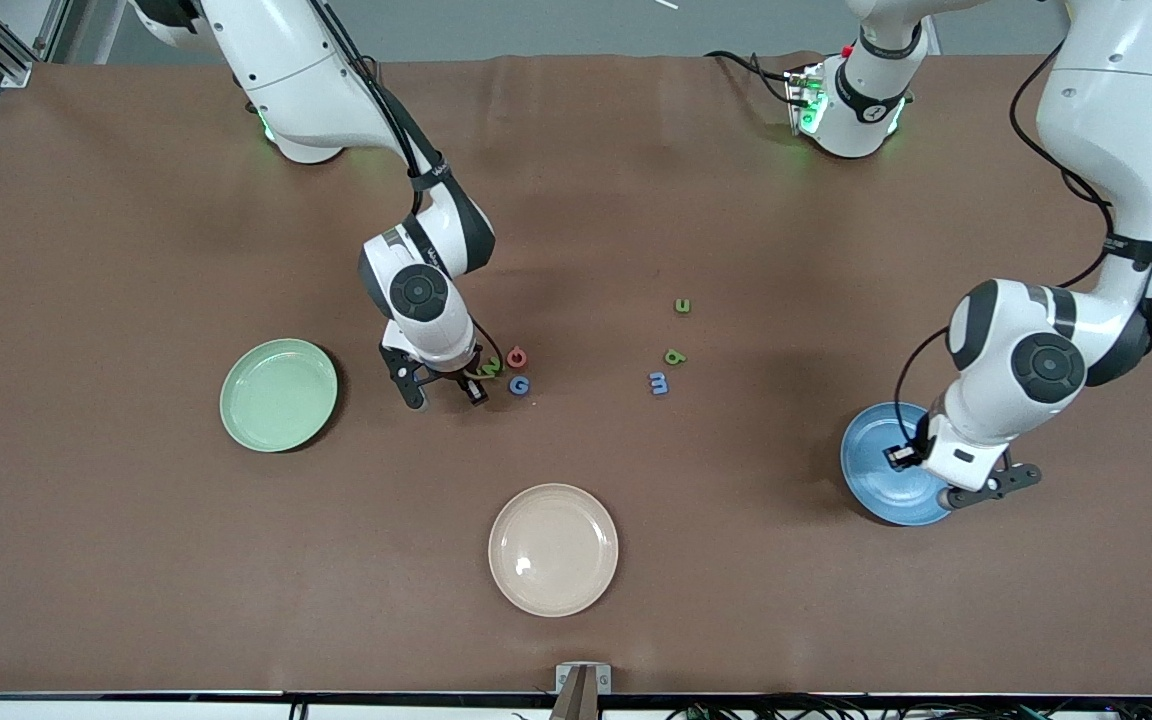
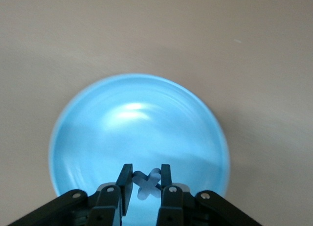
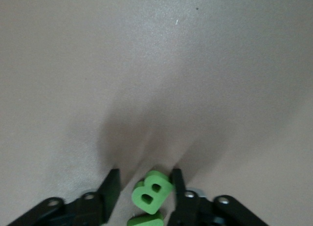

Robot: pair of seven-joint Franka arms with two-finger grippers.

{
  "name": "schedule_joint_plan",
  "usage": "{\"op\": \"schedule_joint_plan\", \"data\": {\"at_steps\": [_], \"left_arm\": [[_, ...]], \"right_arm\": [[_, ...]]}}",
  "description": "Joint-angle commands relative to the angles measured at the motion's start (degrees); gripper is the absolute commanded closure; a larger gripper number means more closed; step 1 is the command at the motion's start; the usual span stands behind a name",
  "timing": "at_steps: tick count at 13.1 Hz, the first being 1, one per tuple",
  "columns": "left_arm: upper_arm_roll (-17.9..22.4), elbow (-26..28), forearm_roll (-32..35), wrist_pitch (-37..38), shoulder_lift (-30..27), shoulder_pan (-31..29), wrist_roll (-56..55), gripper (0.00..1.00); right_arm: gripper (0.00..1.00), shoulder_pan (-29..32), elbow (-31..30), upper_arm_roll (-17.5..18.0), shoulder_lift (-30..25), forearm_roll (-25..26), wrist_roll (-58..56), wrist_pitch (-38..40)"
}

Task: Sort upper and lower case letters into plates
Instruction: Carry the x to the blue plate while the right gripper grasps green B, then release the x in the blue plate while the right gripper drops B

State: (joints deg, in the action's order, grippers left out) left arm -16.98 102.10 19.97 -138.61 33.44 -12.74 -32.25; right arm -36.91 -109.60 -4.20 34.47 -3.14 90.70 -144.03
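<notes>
Brown table (image 1: 136,250) mid-area: green B (image 3: 151,192) is being bracketed unevenly by the half-closed right gripper (image 3: 144,192), risking a skewed pinch, while the blue x (image 2: 148,183) is being held clamped in the left gripper (image 2: 146,183) over the blue plate (image 2: 137,123).

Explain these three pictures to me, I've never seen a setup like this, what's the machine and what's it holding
Two robot arms work at a brown table. One picture looks down from a high camera facing them; the other two come from cameras on each arm's wrist.

The left gripper, over the blue plate, is shut on a small blue x. The right gripper is down at the table with a green B between its fingers, beside a green N, a red ring and a blue G.

Also there: a blue m, two small green letters, a green plate and a beige plate.
</notes>
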Motion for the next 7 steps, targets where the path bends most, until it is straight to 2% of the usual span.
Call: {"op": "schedule_joint_plan", "data": {"at_steps": [1,2,3,5,7], "left_arm": [[-0.6,-0.8,3.5,-2.8,3.6,-2.5,0.1,0.35],[-0.6,-0.7,4.0,-2.8,3.4,-2.6,0.1,0.04],[-0.6,-0.4,4.1,-2.6,2.8,-2.5,0.2,0.0],[-2.3,-0.1,3.5,-1.5,0.9,-1.7,-1.1,0.0],[-8.2,-0.5,3.3,3.4,-0.2,-1.8,-1.1,0.0]], "right_arm": [[1.0,-0.5,-0.3,-0.5,0.4,0.1,-0.4,0.5],[1.0,0.0,-0.3,-0.5,-0.1,0.1,-2.8,1.2],[1.0,0.8,-0.2,-0.7,-1.0,0.1,-5.0,2.9],[1.0,5.1,-0.3,-0.7,-5.6,0.1,-12.9,9.3],[1.0,9.2,-0.6,-0.7,-9.4,0.1,-21.6,14.4]]}}
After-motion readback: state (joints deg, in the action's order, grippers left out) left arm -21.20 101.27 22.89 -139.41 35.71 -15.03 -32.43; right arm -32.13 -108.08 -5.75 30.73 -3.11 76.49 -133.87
